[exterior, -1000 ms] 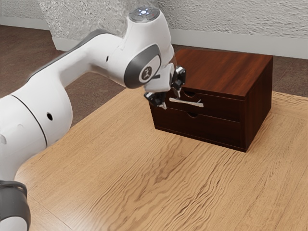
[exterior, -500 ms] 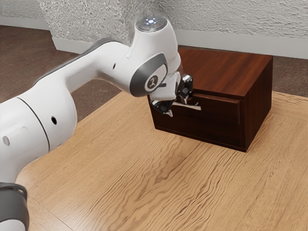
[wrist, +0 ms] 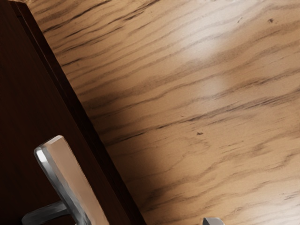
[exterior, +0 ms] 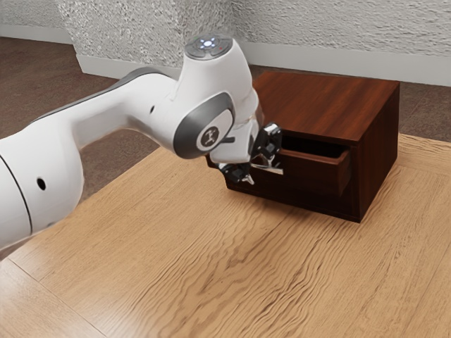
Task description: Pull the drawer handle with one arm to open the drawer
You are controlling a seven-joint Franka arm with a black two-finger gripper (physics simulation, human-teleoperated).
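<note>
A dark wooden cabinet (exterior: 331,98) stands on the table, and its top drawer (exterior: 313,169) is pulled partly out, leaving a dark gap under the cabinet top. The silver bar handle (exterior: 274,168) sits around the middle of the drawer front. My black gripper (exterior: 255,156) is at that handle, one finger behind the bar and one in front, set wide apart, so it is open. In the wrist view the handle (wrist: 70,183) juts from the dark drawer front (wrist: 28,117), and one fingertip (wrist: 213,220) shows well apart from it.
The lower drawer (exterior: 303,197) sits flush in the cabinet. The light wooden table (exterior: 211,260) stretches out in front of the cabinet. Its edge runs along the exterior view's left, with brown floor (exterior: 42,63) and a pale wall beyond.
The top drawer was flush a second ago and now stands partly out. My hand went to the handle, then drew back toward the exterior view's left with the drawer following.
</note>
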